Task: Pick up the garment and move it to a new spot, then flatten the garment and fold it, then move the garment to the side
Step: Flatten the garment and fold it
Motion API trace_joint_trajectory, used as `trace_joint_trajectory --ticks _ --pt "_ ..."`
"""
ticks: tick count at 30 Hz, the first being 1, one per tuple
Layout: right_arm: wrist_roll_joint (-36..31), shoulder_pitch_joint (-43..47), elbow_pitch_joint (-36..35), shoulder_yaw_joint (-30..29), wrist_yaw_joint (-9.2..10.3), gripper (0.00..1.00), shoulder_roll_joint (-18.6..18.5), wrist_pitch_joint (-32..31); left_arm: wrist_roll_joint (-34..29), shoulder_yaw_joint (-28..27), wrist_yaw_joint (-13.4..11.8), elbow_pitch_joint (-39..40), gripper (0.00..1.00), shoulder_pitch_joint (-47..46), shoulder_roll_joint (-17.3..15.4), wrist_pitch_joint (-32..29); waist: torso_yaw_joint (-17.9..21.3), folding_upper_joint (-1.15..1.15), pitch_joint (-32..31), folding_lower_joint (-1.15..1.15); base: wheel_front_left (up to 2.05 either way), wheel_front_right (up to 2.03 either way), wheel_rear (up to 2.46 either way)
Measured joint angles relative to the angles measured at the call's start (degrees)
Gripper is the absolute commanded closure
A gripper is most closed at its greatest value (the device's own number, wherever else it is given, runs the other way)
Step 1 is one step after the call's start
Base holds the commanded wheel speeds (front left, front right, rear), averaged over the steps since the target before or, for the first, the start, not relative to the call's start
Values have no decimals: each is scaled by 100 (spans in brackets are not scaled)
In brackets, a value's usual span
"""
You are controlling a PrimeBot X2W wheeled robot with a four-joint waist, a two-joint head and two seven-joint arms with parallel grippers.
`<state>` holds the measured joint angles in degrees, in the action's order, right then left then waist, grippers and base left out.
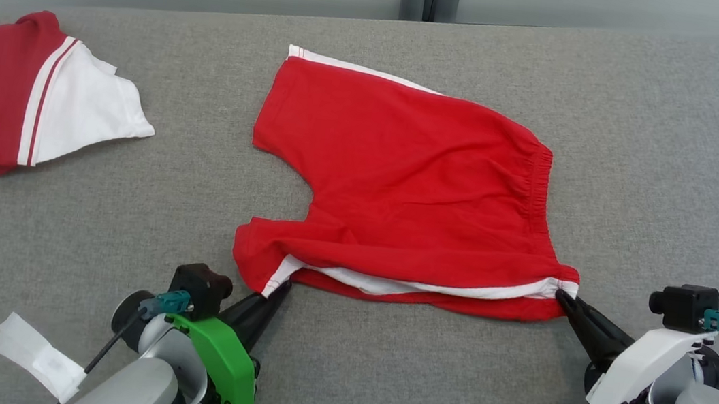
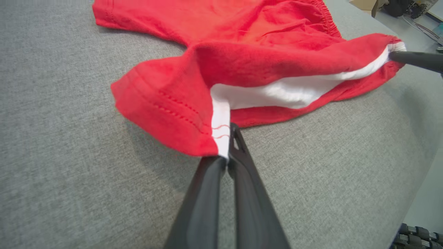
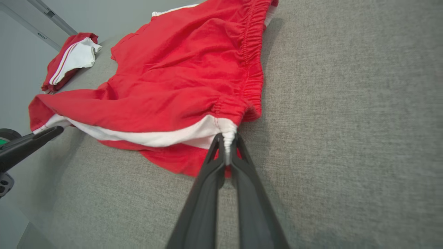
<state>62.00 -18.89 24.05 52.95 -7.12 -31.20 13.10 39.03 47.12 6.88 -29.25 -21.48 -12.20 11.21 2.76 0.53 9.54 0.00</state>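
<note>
The garment (image 1: 404, 173) is a pair of red shorts with white side stripes, spread on the grey surface with its elastic waistband to the right. My left gripper (image 1: 276, 290) is shut on the near leg's hem corner, where the white stripe ends (image 2: 221, 138). At the near waistband corner my right gripper (image 1: 564, 297) is shut on the white stripe (image 3: 228, 138). Between the two grips the near edge (image 2: 294, 90) is lifted a little, and the white stripe shows along it. The right gripper's dark fingers (image 2: 415, 59) enter the left wrist view at the far right.
A second garment (image 1: 22, 102), dark red with a white part, lies crumpled at the far left of the surface. A white tag (image 1: 35, 354) hangs off my left forearm. The grey surface (image 1: 679, 166) ends in a rounded edge at the right, with floor beyond.
</note>
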Motion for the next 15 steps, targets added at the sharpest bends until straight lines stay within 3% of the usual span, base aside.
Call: trace_joint_trajectory --ticks 5,7,15 --pt "-103 3 65 55 0 100 -164 54 336 130 51 332 100 62 -226 -53 -93 0 -88 0 0 0 0" --pt "-201 13 44 110 0 100 -176 56 556 381 51 665 100 151 -493 -271 -152 0 -152 0 0 0 0" --pt "-605 61 -85 434 0 100 -379 100 1078 1020 51 1402 100 333 -1002 -869 -257 0 -267 0 0 0 0"
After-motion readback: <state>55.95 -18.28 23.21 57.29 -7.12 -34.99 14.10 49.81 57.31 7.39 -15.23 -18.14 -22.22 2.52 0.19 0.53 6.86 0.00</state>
